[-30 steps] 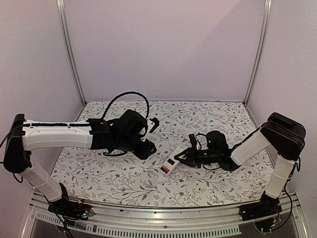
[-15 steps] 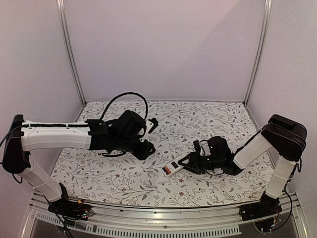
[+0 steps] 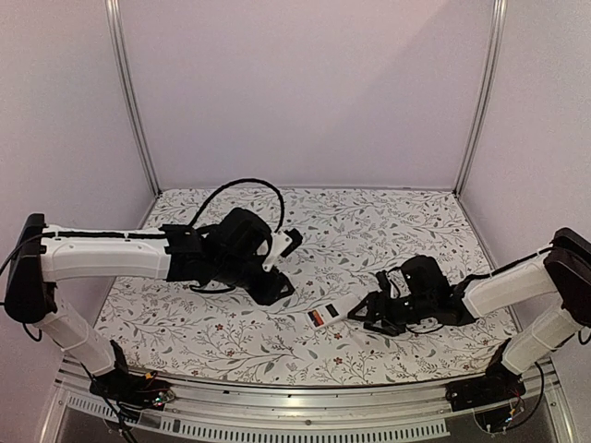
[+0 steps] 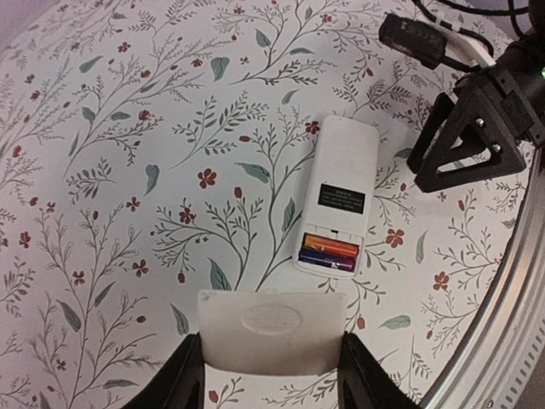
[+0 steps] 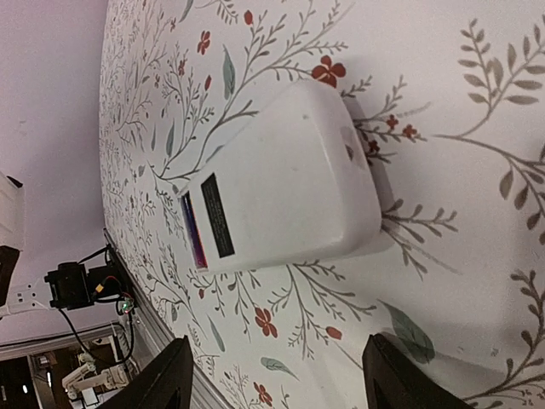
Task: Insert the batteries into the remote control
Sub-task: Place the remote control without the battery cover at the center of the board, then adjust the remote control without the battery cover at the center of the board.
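Observation:
The remote control (image 3: 329,313) lies back-up on the flowered table, right of centre. Its open recess holds the batteries (image 4: 329,253), one reddish-orange and one dark, side by side. A black label (image 4: 341,200) sits on its white back. My left gripper (image 4: 271,365) is shut on a small flat white plastic piece (image 4: 271,328), held above the table just short of the remote's open end. My right gripper (image 5: 281,371) is open with nothing between its fingers. The remote control (image 5: 285,183) rests on the table just beyond its fingertips, apart from them. The right gripper (image 3: 371,310) stands just right of the remote.
A metal rail (image 3: 305,402) runs along the table's near edge, close to the remote's open end, and shows as a rail (image 4: 502,324) in the left wrist view. Upright frame posts (image 3: 129,101) and pale walls enclose the back and sides. A black cable (image 3: 242,186) loops above the left wrist.
My right gripper has opened, let go of the remote and pulled back to the right. The remote now lies flat, slightly nearer the front. The left arm shifted a little right, still holding the white piece.

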Controlling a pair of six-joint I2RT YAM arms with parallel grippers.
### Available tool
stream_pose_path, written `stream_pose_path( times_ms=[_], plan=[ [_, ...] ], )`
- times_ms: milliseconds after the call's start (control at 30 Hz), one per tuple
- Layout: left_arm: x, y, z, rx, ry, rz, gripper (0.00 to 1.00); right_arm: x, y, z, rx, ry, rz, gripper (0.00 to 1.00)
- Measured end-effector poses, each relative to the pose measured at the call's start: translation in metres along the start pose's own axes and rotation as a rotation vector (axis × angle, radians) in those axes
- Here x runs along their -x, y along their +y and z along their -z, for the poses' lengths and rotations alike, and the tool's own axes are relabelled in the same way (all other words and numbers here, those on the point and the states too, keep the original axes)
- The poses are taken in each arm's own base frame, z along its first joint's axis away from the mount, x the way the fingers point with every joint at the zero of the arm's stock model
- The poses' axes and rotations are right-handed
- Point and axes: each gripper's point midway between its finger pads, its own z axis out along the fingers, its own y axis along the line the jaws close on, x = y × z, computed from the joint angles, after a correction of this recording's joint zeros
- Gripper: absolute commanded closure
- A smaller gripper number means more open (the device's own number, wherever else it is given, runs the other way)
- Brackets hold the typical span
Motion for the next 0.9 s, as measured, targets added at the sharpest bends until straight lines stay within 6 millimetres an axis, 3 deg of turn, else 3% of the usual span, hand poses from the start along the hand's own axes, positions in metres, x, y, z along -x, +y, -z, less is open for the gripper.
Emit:
stream_pose_path(
  times_ms=[200,300,433,600,900],
  plan=[
    [-0.013,-0.012,-0.007,-0.074,0.012,-0.068,0.52,-0.006,-0.005,0.026,-0.080,0.001,0.053,0.31],
    [-0.021,-0.017,-0.009,-0.102,0.026,-0.099,0.52,0.012,0.003,0.034,-0.091,-0.024,0.095,0.30],
    [-0.025,-0.022,-0.013,-0.123,0.026,-0.124,0.51,0.056,0.020,0.041,-0.090,-0.095,0.151,0.29],
    [-0.027,-0.023,-0.017,-0.129,0.024,-0.144,0.51,0.075,0.019,0.026,-0.122,-0.070,0.205,0.30],
    [-0.034,-0.024,-0.028,-0.133,0.034,-0.186,0.50,0.058,-0.004,-0.002,-0.138,0.077,0.216,0.39]
  ],
)
